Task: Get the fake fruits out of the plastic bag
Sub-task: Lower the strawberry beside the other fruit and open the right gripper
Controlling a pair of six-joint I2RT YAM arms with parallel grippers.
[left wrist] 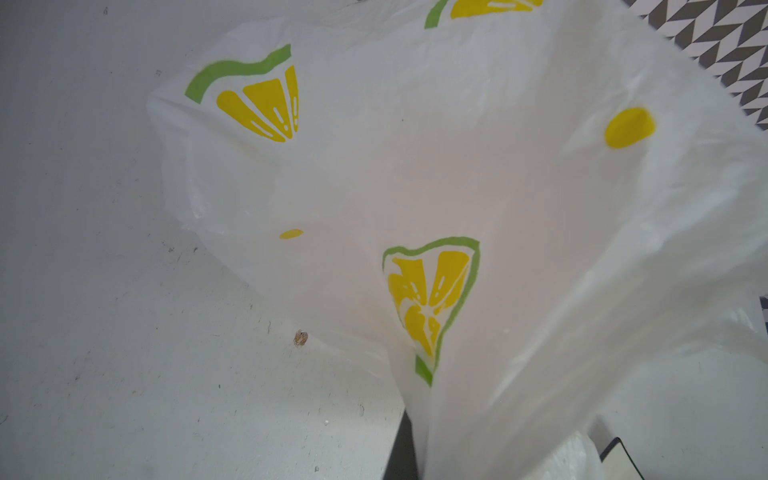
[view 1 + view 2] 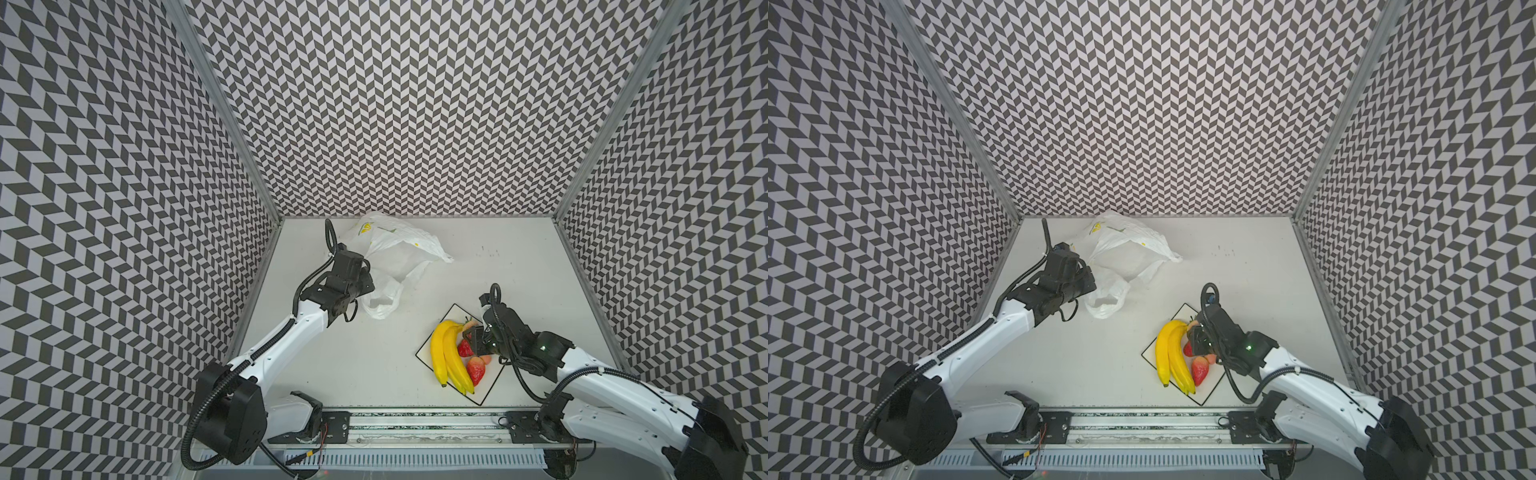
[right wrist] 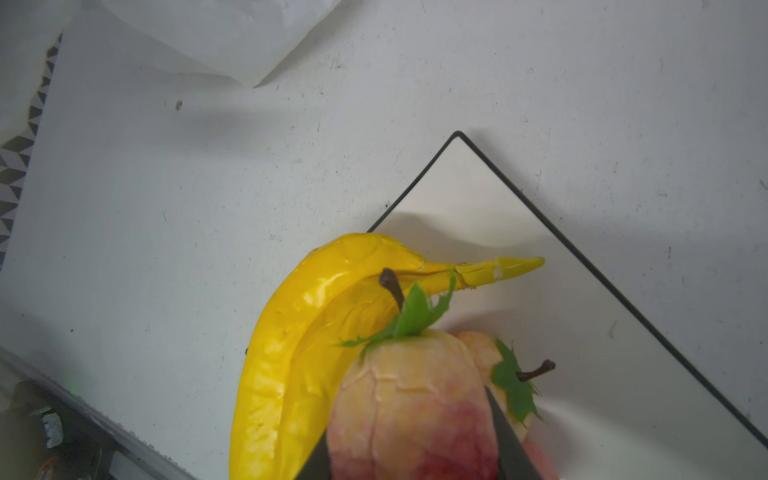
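Right wrist view suggests a late placing step. The bag (image 2: 399, 245) lies limp by the bench's (image 2: 498, 270) far left corner, no fruit showing inside, with the left claw (image 2: 368, 268) clamped on it. The plate (image 2: 488, 384), near the front edge, holds bananas (image 2: 444, 357) and strawberries (image 2: 476, 374). The right claw (image 3: 405, 428) grips a peach-pink fruit (image 3: 407, 390) above it. Next: lower, release.

Black-rimmed white plate (image 3: 602, 353) on scuffed table (image 2: 374, 353)

The bananas (image 2: 444, 357) and strawberries (image 2: 476, 372) lie on the plate (image 2: 487, 388), the bag (image 2: 399, 245) behind to their left.
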